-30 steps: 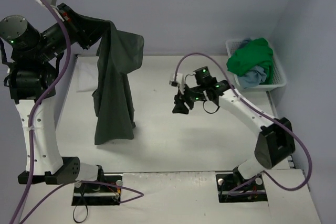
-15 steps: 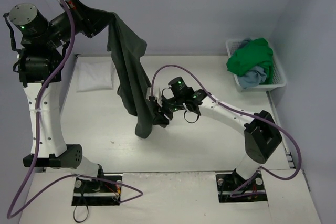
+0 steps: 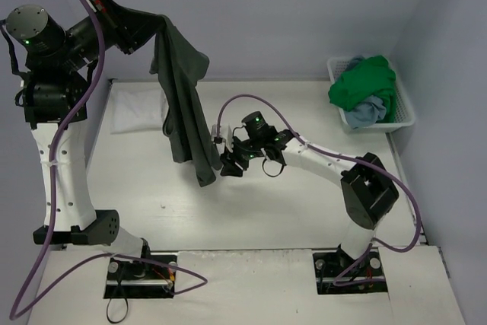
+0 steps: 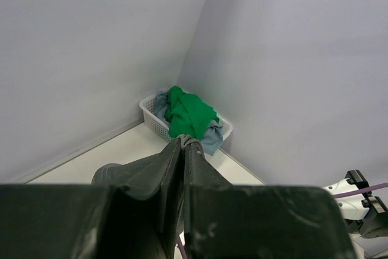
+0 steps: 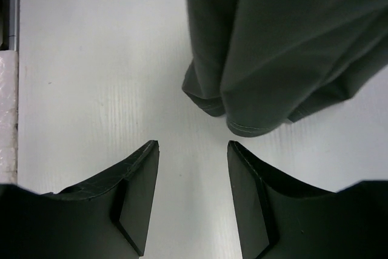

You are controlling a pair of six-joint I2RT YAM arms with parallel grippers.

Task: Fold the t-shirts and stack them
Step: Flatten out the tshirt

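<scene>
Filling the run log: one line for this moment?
left gripper: shut on dark olive-grey t-shirt, hanging | right gripper: open, just short of its lower hem | green t-shirt: in basket

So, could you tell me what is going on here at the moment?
The left fingers are shut on the dark olive-grey shirt, holding it high so it hangs over the table. The right fingers are open, just short of its lower hem. A folded white shirt lies at the table's left; the green shirt and blue shirt sit in the basket.
</scene>
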